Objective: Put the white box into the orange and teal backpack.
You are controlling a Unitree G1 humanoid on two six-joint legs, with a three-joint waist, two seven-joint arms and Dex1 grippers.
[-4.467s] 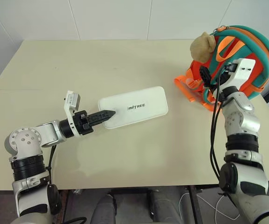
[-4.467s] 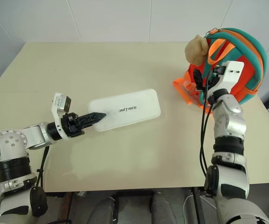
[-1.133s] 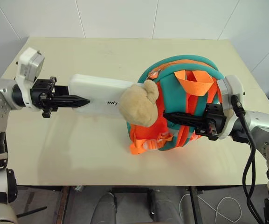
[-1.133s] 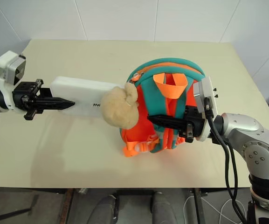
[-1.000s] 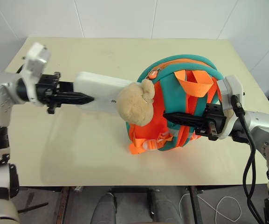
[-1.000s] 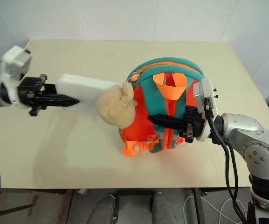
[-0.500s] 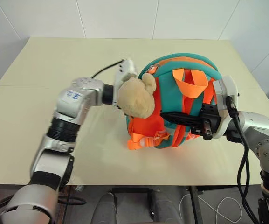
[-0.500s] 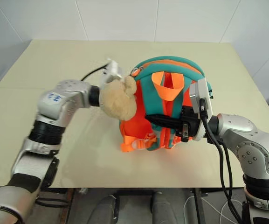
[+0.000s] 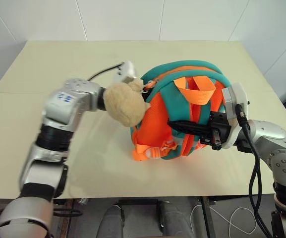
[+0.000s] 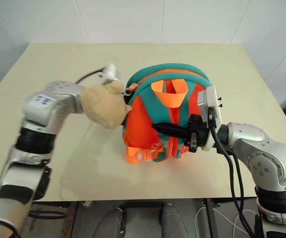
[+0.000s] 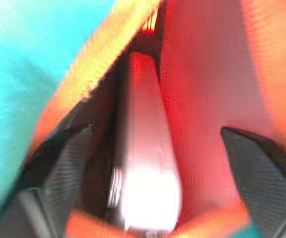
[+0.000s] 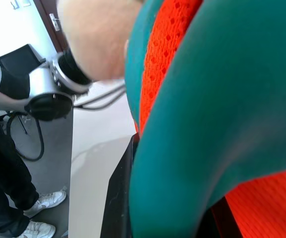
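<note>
The left gripper (image 11: 152, 163) is buried inside the orange and teal backpack (image 9: 182, 94) — from the head views only its arm shows, vanishing behind the tan plush toy (image 9: 124, 102). In the left wrist view its 2 black fingers (image 11: 66, 163) stand wide apart with nothing clamped between them. Between them lies the white box (image 11: 145, 163), tinted red by the orange lining, its long axis running straight away from the gripper into the bag; its far end narrows into shadow and is hard to make out. From outside the bag the box is fully hidden.

The backpack stands upright on the beige table (image 9: 83, 64), straps facing the robot. The right gripper (image 9: 182, 126) is closed on a teal strap (image 12: 207, 119) — the tip of its upper finger shows plainly over the strap.
</note>
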